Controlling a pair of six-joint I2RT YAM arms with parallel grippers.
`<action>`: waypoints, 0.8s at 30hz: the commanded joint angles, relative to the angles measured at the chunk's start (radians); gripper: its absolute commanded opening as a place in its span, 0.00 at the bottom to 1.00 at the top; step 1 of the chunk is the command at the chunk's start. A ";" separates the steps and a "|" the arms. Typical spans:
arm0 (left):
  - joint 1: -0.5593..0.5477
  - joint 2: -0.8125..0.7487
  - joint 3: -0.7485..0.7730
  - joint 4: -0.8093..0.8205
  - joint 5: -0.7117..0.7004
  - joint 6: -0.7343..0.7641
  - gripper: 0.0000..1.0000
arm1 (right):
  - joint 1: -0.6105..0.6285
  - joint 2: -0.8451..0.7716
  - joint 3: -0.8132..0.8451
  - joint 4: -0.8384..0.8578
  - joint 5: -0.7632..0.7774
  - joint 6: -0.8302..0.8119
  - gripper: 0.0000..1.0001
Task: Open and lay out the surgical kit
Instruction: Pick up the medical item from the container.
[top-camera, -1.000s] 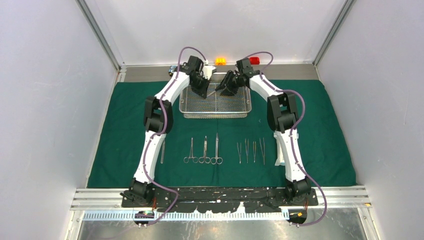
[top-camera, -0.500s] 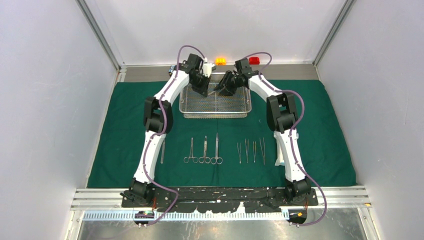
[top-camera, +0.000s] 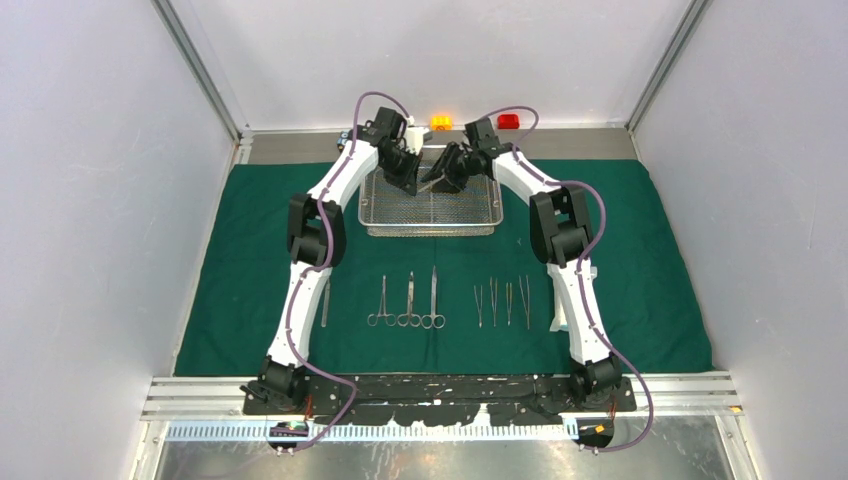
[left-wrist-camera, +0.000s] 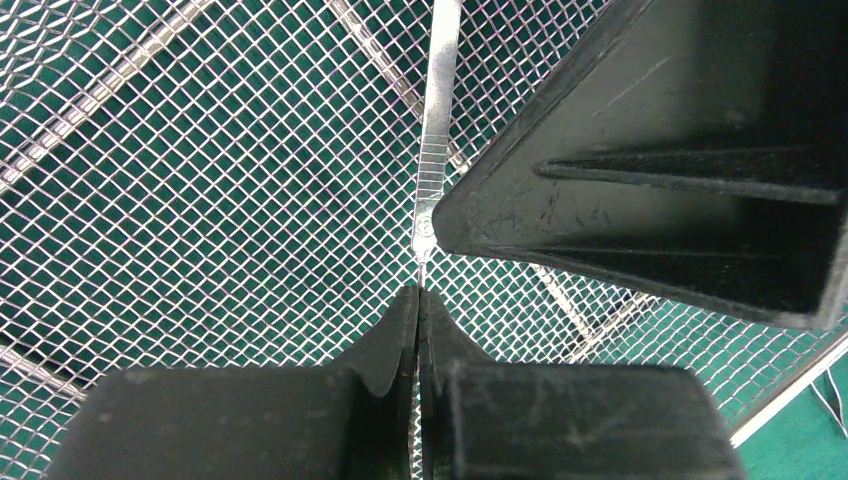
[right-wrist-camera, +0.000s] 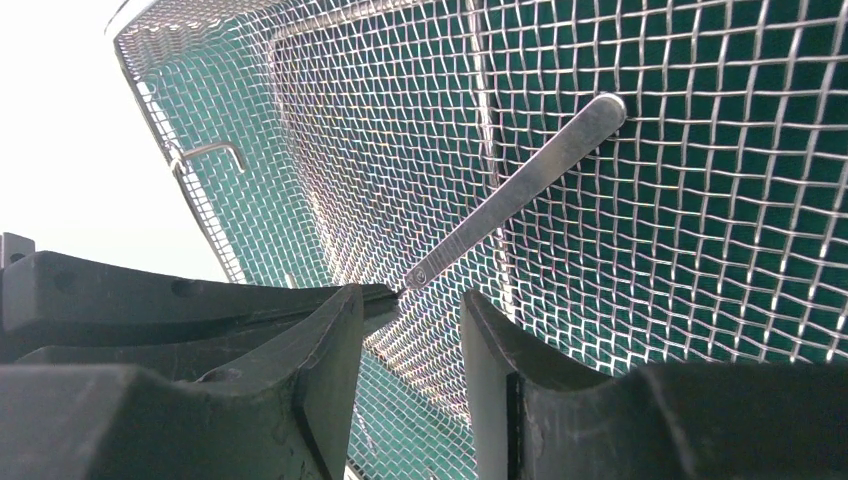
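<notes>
My left fingers (left-wrist-camera: 395, 335) are pressed fully together on the thin tip of a slim steel instrument (left-wrist-camera: 436, 120), a flat strip with a ribbed grip just above the pinch; it rises away from them over the mesh. My right fingers (right-wrist-camera: 320, 350) stand apart and hold nothing. The ribbed end of the same strip lies just beyond the gap between them, and its rounded far end points out across the wire-mesh tray (top-camera: 430, 231). The strip looks light, rigid and polished, so I judge it will slide or pivot in a pinch this small. The ribbed stretch is the place to take it, with the pads flat on its broad faces and not its edges. A hold nearer the middle would stop it swinging. The tray sits at the far centre of the green cloth (top-camera: 650, 260), and I can see nothing else in it from here. Nearer the bases, the ring-handled tools (top-camera: 408, 305) lie in a row with the tweezers (top-camera: 502, 302) just to their right. One more slim piece (top-camera: 325, 303) lies beside my left arm.
</notes>
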 joint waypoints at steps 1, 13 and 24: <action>0.006 -0.085 0.026 -0.011 0.036 -0.024 0.00 | 0.007 0.003 -0.017 0.032 -0.009 0.025 0.45; 0.006 -0.084 0.025 -0.014 0.038 -0.026 0.00 | 0.007 0.003 -0.047 0.049 -0.007 0.046 0.44; 0.006 -0.085 0.026 -0.013 0.041 -0.035 0.00 | 0.009 0.008 -0.077 0.072 -0.014 0.080 0.42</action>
